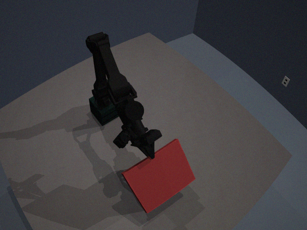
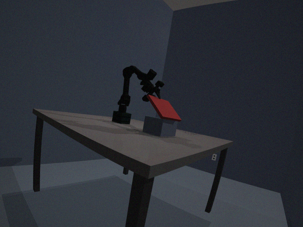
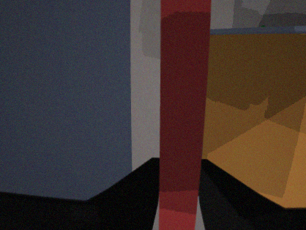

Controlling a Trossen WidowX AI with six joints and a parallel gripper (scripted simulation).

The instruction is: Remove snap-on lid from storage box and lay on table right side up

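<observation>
Gripper (image 1: 151,155) pinched on the red lid's (image 1: 159,173) near edge, I tilt it steeply so its far edge clears the box (image 2: 159,127) beneath.

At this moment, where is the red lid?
The red lid hangs steeply tilted over the grey storage box, its upper edge pinched in the gripper and its lower edge down by the box's near right side in the exterior view.
</observation>
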